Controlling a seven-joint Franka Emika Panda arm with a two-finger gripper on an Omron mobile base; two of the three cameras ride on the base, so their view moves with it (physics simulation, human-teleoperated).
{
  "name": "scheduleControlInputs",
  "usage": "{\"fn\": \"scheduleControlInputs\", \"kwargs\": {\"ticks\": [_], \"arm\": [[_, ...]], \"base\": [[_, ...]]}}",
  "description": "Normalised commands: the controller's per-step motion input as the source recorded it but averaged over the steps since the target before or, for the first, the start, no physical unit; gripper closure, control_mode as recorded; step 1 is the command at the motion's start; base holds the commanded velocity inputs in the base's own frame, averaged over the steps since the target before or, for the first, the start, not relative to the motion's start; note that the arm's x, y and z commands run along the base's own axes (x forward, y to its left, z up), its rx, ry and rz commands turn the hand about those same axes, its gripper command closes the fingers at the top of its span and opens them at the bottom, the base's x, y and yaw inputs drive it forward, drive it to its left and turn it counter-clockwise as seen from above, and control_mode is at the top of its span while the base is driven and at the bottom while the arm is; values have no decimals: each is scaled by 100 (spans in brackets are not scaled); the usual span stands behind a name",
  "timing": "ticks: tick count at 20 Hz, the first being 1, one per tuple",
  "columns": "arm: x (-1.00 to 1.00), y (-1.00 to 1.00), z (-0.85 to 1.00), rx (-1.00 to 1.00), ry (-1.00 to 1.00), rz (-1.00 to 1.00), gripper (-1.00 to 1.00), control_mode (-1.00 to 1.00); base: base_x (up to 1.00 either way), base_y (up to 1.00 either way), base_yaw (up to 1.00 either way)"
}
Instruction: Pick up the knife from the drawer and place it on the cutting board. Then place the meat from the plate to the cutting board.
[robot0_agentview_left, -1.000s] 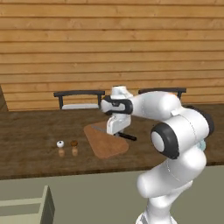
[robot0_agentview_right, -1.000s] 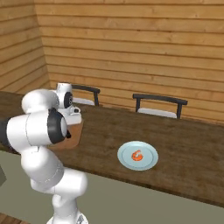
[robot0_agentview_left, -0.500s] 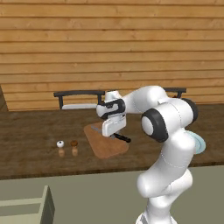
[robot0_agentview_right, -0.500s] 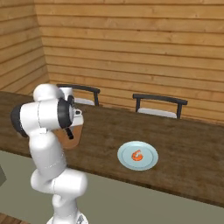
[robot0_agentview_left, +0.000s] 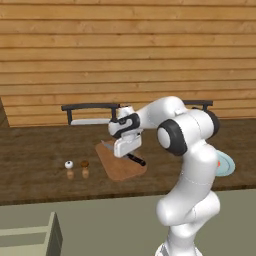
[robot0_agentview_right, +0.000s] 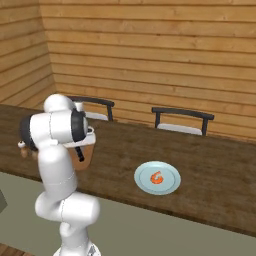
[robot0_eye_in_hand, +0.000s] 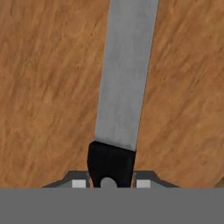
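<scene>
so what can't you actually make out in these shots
- Left base view: the end effector covers the middle of the knife, so whether the fingers are clamped on it or released is unclear.
- Hand view: the knife handle is cut off by the bottom edge; the blade tip runs off the top.
- Right base view: the cutting board is mostly behind the arm.
- Left base view: the plate is largely hidden by the arm, and so is the meat on it.

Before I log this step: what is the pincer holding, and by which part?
The pincer grips the knife by its black handle, over the cutting board.
</scene>
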Motion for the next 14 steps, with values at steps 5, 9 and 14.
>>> {"fn": "scheduleControlInputs", "kwargs": {"ticks": [5, 9, 14], "arm": [[0, 14, -43, 0, 0, -2, -100, -100], [-10, 4, -26, 0, 0, -8, -100, -100], [-44, -10, 18, 0, -4, -10, -100, -100]], "base": [[0, 0, 0], [0, 0, 0], [0, 0, 0]]}}
